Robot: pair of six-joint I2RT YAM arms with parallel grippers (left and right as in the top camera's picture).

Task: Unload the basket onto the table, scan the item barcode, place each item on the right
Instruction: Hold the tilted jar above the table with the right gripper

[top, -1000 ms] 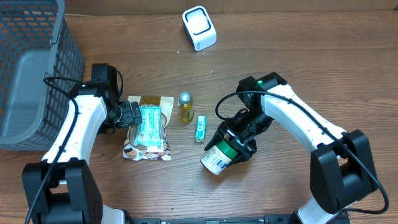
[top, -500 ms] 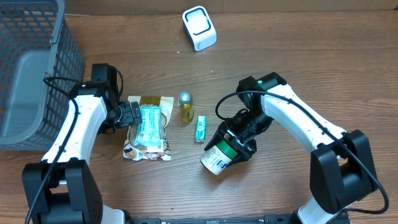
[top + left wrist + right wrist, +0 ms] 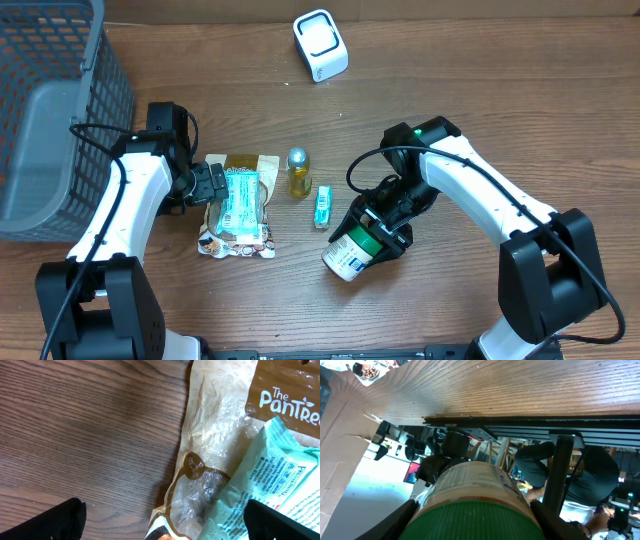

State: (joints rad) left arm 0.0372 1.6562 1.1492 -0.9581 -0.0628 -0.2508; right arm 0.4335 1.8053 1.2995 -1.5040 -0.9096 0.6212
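The right gripper (image 3: 383,228) is closed part-way around a round canister (image 3: 350,252) with a green lid and a white label, gripping it at the lid end. The body sticks out beyond the fingertips toward the near edge of the table (image 3: 450,100). The canister lies tilted, its base pointing down-left in the overhead view, and I cannot tell whether it touches the wood. In the right wrist view the green lid fills the gap between the two fingers (image 3: 395,522), and the label above it carries columns of small print too fine to read. The white scanner (image 3: 320,45) stands at the far edge of the table, well apart from the canister and the right arm. The left gripper (image 3: 212,186) is spread wide and holds nothing, its tips at the left edge of a brown and clear snack bag (image 3: 245,235) with a teal packet (image 3: 240,198) lying on top. In the left wrist view the bag's brown panel reads "The PanTre", cut off by the frame, and the packet's dark print is too small to make out. Between the two arms stand a small bottle (image 3: 297,172) of yellow liquid with a silver cap and, just beside it, a small teal box (image 3: 323,206). A grey mesh basket (image 3: 60,110) sits at the far left.
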